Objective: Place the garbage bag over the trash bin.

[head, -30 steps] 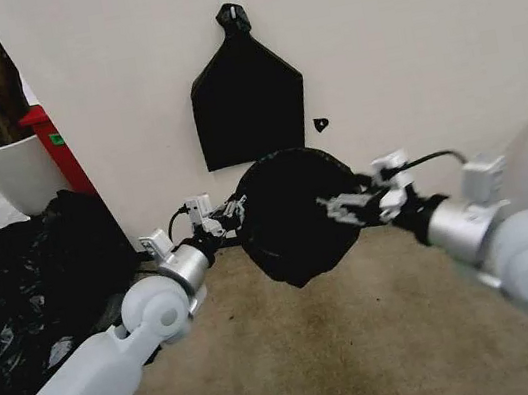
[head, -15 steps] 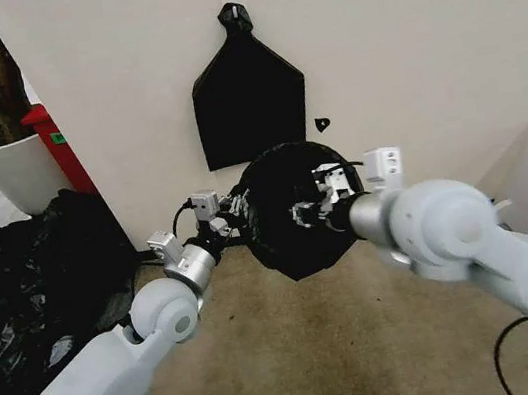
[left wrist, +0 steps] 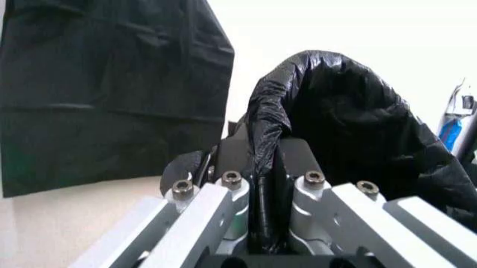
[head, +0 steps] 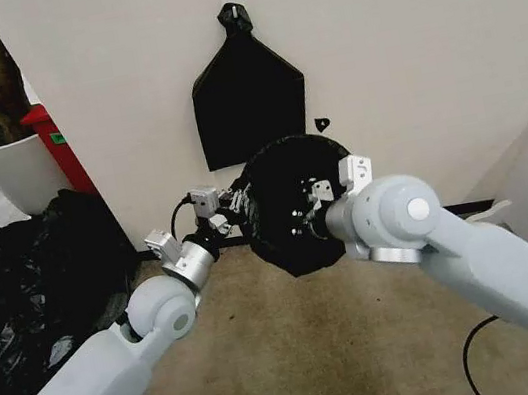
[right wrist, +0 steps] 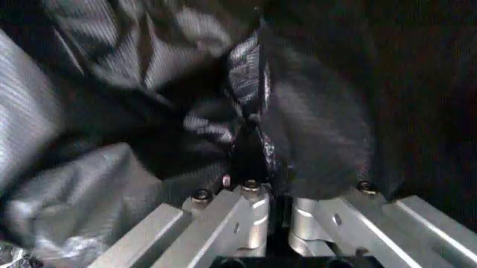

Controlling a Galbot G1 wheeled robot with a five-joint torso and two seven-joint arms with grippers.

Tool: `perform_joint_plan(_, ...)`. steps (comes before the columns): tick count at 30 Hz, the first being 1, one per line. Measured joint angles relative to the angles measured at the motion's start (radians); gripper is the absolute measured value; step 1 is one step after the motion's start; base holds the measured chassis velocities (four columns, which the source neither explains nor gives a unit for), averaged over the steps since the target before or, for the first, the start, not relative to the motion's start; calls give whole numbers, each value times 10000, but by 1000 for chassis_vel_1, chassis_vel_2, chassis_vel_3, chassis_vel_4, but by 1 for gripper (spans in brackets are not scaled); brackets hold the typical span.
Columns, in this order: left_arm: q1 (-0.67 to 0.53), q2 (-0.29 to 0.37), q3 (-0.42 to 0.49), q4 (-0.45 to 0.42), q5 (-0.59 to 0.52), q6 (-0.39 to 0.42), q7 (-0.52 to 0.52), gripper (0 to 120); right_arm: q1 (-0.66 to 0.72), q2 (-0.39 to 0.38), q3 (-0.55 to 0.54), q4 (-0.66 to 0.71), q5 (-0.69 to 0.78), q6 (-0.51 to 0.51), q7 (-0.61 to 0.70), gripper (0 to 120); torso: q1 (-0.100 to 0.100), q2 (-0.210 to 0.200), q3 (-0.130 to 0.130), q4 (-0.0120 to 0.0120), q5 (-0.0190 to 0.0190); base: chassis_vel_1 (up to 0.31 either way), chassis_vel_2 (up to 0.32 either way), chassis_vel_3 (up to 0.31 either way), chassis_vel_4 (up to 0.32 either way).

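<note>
Bag: the black garbage bag hangs off the floor, close in front of the wall, stretched between the two grippers as a rounded sack with its low end sagging.
Left gripper: the left gripper sits at the bag's left rim; in the left wrist view its jaws are closed on a pinched fold of the bag, the film running down between the fingers.
Right gripper: the right gripper reaches inside the open mouth of the bag, right of centre; in the right wrist view the jaws are clamped with a ridge of wrinkled bag gathered between them.
Bin: cannot tell; no cream-white bucket is identifiable under or beside the bag.
Wall item: a flat black bundle with a knotted top hangs on the wall just above and behind the bag.
Left side: a heap of black plastic lies on the floor beside a white plant pot.
Floor: brown carpet beneath the bag.
</note>
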Motion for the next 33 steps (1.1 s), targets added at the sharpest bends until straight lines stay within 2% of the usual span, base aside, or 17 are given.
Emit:
perform_joint_plan(4, -64, -39, 17, -1, -9, -1, 81, 4, -18, 87, 14, -63, -136, 245, 52, 0, 0, 0, 0, 0, 1, 0, 0, 0, 0)
perform_joint_plan(7, -58, -52, 13, 72, 43, -31, 183, 4, 585, 56, 426, 136, 417, 497, 203, 0, 0, 0, 0, -1, 0, 0, 0, 0, 0)
perform_joint_plan(11, -27, -52, 12, 88, 64, -47, 236, 4, 1152, 75, 413, -34, 567, 521, 230, 0, 0, 0, 0, 2, -1, 0, 0, 0, 0)
perform_joint_plan(16, -113, -81, 14, 79, 48, -50, 236, 4, 1047, 218, -149, -465, -352, 355, 26, 0, 0, 0, 0, 2, 0, 0, 0, 0, 0)
perform_joint_plan(24, -319, -145, 39, 24, -35, -47, 201, 4, 766, 472, -503, -955, -484, 372, 231, 0, 0, 0, 0, 1, 0, 0, 0, 0, 0)
perform_joint_plan(33, -300, -137, 42, -6, -67, -28, 189, 4, 1238, 505, -204, -719, -295, 830, 432, 0, 0, 0, 0, 1, 0, 0, 0, 0, 0)
